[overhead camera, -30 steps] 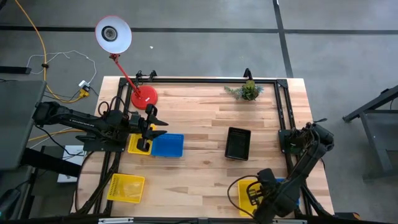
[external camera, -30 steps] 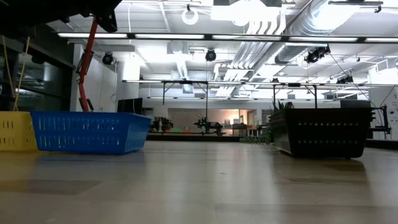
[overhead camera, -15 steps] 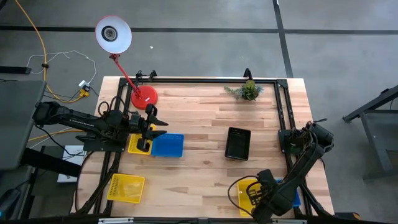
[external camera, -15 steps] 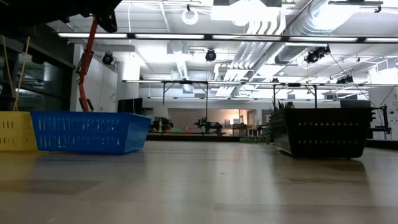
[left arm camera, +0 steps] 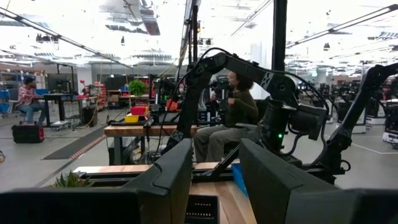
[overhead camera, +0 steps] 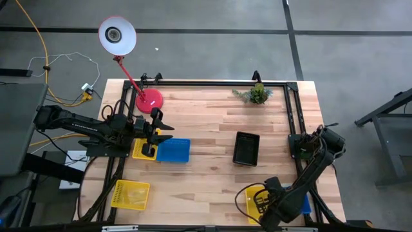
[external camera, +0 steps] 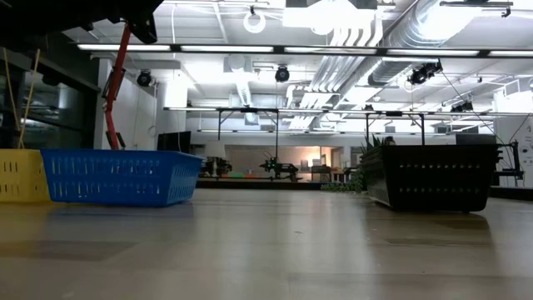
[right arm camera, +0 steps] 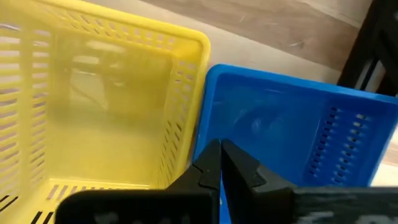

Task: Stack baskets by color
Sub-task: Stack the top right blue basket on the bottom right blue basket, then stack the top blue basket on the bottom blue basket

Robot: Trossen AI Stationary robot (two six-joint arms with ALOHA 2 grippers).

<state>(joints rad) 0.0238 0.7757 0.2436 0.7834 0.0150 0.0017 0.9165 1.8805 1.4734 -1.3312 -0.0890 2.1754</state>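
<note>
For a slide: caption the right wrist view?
Shut right gripper poised over adjoining yellow basket and blue basket.

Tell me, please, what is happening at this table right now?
A two-armed robot is sorting baskets by color. The left end effector sits over a yellow basket beside a blue basket. The right end effector, shut, hovers above a yellow basket and blue basket at the near right corner. A black basket and another yellow basket lie unstacked.
</note>
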